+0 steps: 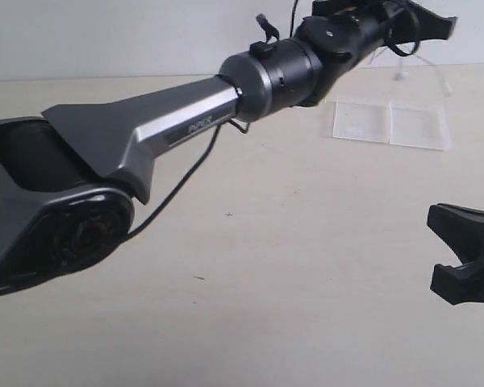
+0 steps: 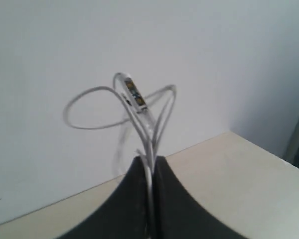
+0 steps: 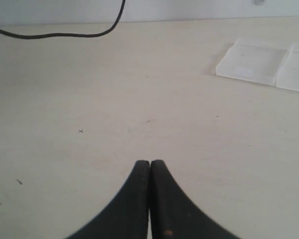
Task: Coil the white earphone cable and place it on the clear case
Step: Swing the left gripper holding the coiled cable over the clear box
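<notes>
My left gripper (image 2: 150,158) is shut on the white earphone cable (image 2: 139,107). Its thin strands are pinched between the black fingers and rise beyond the tips in loose loops, with a small inline piece at the top. In the exterior view that gripper (image 1: 440,24) is held high at the far right, and cable strands (image 1: 401,74) dangle under it, above and behind the clear case (image 1: 391,125). The case lies flat on the table as two square halves, also seen in the right wrist view (image 3: 251,59). My right gripper (image 3: 149,163) is shut and empty, low at the near right (image 1: 468,258).
The left arm's grey body (image 1: 145,129) stretches diagonally across the table from the near left. A thick black robot cable (image 1: 177,185) hangs below it and shows on the table (image 3: 65,35). A pale wall stands behind the beige table (image 1: 306,282).
</notes>
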